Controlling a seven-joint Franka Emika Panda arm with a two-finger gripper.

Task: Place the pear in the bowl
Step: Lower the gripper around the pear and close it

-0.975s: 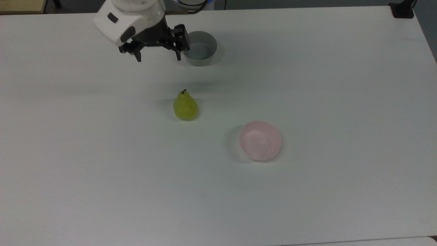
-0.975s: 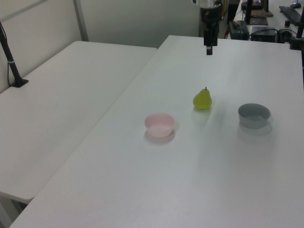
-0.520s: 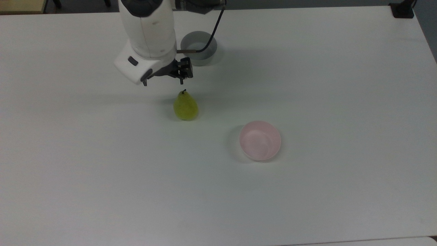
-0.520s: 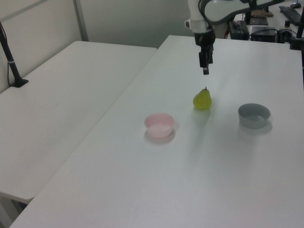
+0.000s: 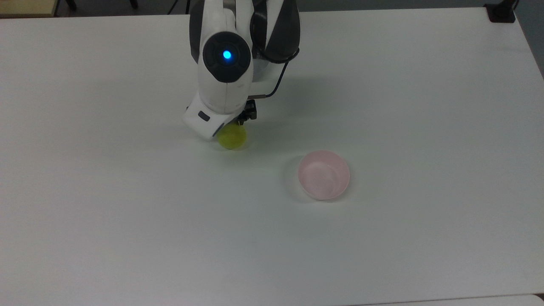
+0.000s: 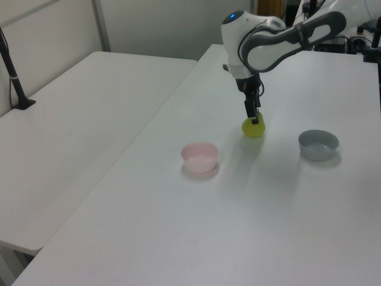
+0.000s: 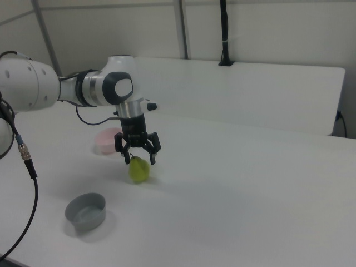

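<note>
The pear (image 7: 139, 171) stands upright on the white bench (image 5: 127, 221), with the pincer (image 7: 138, 159) lowered over its top. In the right view the two black fingers (image 7: 153, 159) are spread wide, one on each side of the pear's narrow upper part, with gaps between them and the fruit; the pincer is released and grips nothing. In the left view the pincer (image 6: 255, 117) points straight down onto the top of the pear (image 6: 253, 128). In the top view the white arm (image 5: 225, 72) covers only the narrow top of the pear (image 5: 233, 138), leaving the rounded yellow-green base visible below the wrist.

The pale pink bowl (image 5: 324, 174) sits well apart from the pear, toward the top view's lower right, and holds nothing. In the left view the pink bowl (image 6: 200, 157) lies to the left of the pear, and a grey bowl (image 6: 318, 145) lies to the right of it. In the right view the grey bowl (image 7: 85, 211) sits nearer the camera, while the pink bowl (image 7: 107, 141) is partly hidden behind the pincer's fingers.
</note>
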